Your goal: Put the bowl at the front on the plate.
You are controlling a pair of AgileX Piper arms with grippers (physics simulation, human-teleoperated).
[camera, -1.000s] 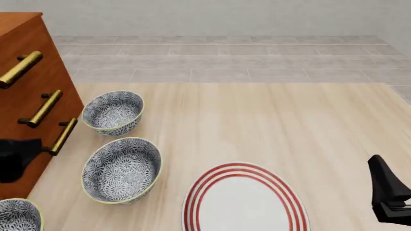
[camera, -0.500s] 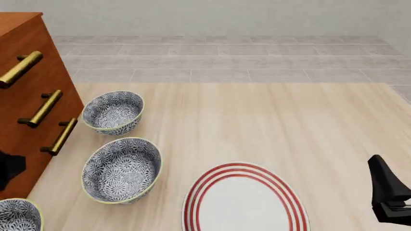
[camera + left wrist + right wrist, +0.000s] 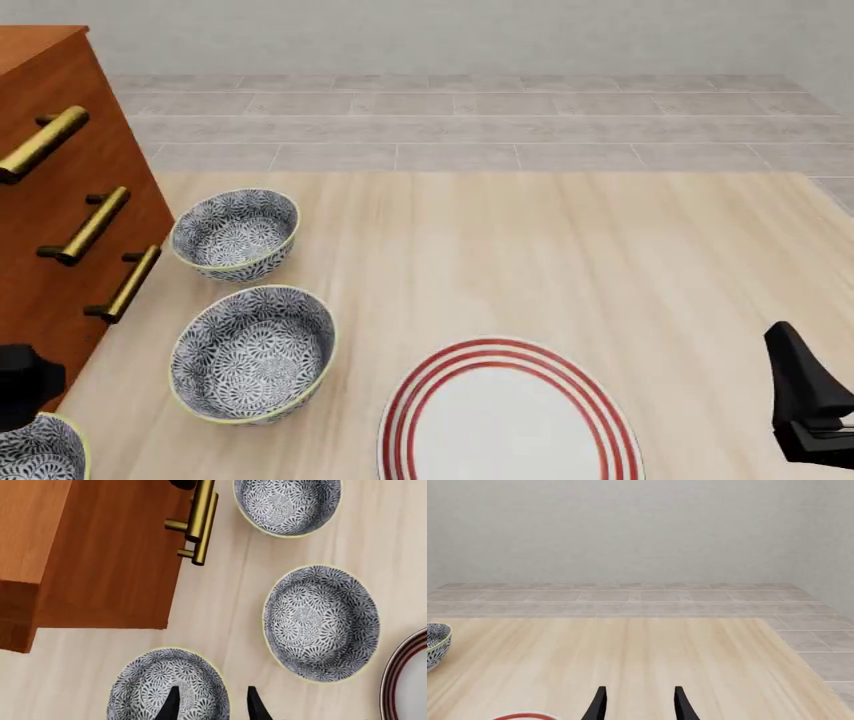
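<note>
The bowl (image 3: 38, 452) at the front is cut off at the lower left corner of the front view; it has a blue-black flower pattern and a yellow-green rim. The left wrist view shows this bowl (image 3: 153, 685) from above. My left gripper (image 3: 212, 706) hangs open over it, one finger above the inside and the other just past the rim. The left arm's dark body (image 3: 22, 385) covers part of the bowl. The red-ringed white plate (image 3: 441, 375) lies at the front centre. My right gripper (image 3: 639, 706) is open and holds nothing, to the right of the plate.
Two more patterned bowls stand in a row behind the front one: a middle bowl (image 3: 254, 352) and a far bowl (image 3: 236, 232). A wooden cabinet (image 3: 54, 210) with brass handles (image 3: 131, 283) rises along the left, close to the bowls. The table's far edge meets a tiled floor.
The left arm's dark body has moved toward the front along the cabinet and now sits over the front bowl. The right arm, bowls and plate have not moved.
</note>
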